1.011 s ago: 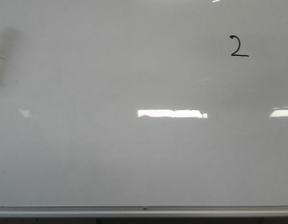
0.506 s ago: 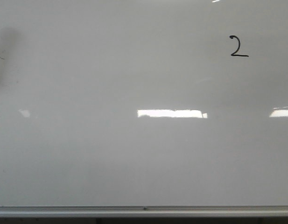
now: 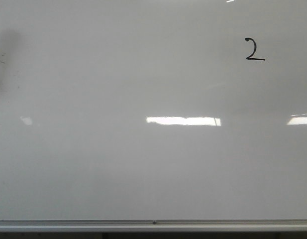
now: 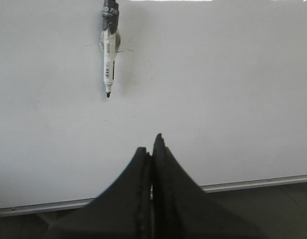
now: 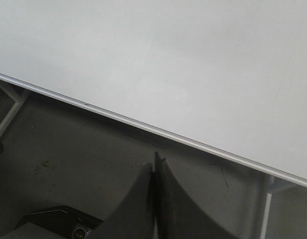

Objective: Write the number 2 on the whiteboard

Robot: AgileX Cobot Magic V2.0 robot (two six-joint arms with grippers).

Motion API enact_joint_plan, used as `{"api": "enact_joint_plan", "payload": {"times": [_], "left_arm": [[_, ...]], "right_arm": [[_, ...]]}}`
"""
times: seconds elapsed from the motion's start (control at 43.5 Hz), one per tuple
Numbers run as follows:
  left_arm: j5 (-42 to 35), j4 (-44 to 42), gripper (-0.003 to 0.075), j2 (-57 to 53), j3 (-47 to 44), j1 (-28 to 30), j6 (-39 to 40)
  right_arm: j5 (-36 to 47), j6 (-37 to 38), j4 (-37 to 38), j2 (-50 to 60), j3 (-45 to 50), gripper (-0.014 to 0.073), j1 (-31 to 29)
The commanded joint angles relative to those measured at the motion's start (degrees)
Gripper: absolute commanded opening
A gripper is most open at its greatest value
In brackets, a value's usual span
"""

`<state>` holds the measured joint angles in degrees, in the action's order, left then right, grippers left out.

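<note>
A thin black number 2 (image 3: 255,50) is drawn at the upper right of the whiteboard (image 3: 143,164), which fills the front view. No gripper shows in the front view. In the left wrist view my left gripper (image 4: 152,144) is shut and empty over the board near its silver frame edge (image 4: 253,183). A white marker with a black cap (image 4: 109,47) lies on the board beyond it, apart from the fingers. In the right wrist view my right gripper (image 5: 156,163) is shut and empty, off the board, above a dark floor.
The board's silver frame (image 3: 153,225) runs along the near side and crosses the right wrist view (image 5: 158,133). Bright light reflections (image 3: 183,121) lie on the board. A faint dark smudge (image 3: 6,55) sits at the far left. A dark device (image 5: 58,224) is near the right gripper.
</note>
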<state>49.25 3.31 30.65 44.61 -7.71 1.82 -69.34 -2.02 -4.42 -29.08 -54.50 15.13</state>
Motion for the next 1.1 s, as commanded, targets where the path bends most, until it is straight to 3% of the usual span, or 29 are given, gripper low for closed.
{"api": "enact_joint_plan", "payload": {"times": [0.0,0.414,0.552,0.874,1.08], "left_arm": [[-4.18,0.08,-0.002,0.22,1.4,-0.19,0.63],[-4.55,0.04,-0.002,-1.97,0.78,-0.26,0.63],[-12.29,-6.89,-0.002,-7.91,-4.8,0.24,-0.08],[-34.3,-3.85,-0.002,-24.25,-28.49,3.78,-0.08],[-40.56,-2.17,-0.002,-31.37,-37.51,5.28,-0.08]], "right_arm": [[3.98,0.06,0.3,-0.37,-1.72,-0.0069,-0.3],[3.93,0.06,0.3,-0.37,-1.72,-0.0069,-0.3],[3.83,0.06,0.3,-0.37,-1.72,-0.0069,-0.3],[3.83,0.06,0.3,-0.37,-1.72,-0.0069,-0.3],[3.83,0.06,0.3,-0.37,-1.72,-0.0069,-0.3]]}}
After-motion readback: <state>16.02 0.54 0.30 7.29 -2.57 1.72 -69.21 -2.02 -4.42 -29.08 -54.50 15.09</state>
